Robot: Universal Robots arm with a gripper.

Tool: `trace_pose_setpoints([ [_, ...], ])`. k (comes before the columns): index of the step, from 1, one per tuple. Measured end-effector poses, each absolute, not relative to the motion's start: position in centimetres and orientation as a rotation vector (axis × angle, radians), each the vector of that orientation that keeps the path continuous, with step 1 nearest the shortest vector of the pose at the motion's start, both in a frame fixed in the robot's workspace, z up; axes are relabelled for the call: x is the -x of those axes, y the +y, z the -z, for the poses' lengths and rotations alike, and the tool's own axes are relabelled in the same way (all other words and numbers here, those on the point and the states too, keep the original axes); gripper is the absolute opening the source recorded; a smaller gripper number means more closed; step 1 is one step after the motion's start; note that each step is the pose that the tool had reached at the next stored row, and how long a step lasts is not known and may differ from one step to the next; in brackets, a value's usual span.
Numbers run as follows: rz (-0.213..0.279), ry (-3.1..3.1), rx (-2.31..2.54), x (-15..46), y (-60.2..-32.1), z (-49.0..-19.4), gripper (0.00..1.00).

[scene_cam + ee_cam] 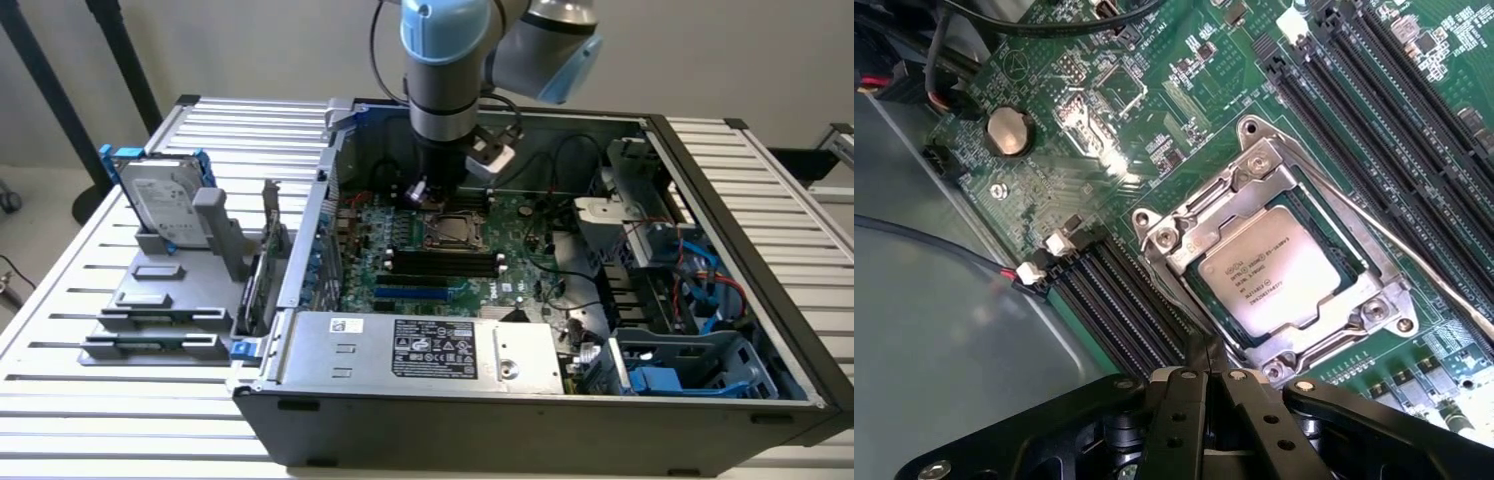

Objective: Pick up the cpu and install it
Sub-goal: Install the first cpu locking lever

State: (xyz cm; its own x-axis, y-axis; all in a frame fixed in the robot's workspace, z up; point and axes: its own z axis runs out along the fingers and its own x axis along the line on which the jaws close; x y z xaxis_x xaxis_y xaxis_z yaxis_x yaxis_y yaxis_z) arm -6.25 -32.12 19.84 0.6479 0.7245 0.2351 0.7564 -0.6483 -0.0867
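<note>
The cpu, a small square chip with a silver-grey printed top, lies flat inside the metal socket frame on the green motherboard. In the exterior view the cpu sits in the middle of the board inside the open computer case. My gripper is shut with nothing between its black fingers, and it hovers just beside the socket's corner. Seen from outside, the gripper hangs straight down from the arm, slightly behind the socket.
Black memory slots run beside the socket, and a thin socket lever crosses its edge. A silver box with a black label fills the case front. A hard drive in a blue bracket stands on the rack at the exterior view's left.
</note>
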Motion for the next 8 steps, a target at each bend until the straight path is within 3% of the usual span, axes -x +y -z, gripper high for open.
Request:
trace_pose_setpoints([
  [8, 0.262, -1.223, 2.695, 6.05, -32.12, -19.84, 0.11],
])
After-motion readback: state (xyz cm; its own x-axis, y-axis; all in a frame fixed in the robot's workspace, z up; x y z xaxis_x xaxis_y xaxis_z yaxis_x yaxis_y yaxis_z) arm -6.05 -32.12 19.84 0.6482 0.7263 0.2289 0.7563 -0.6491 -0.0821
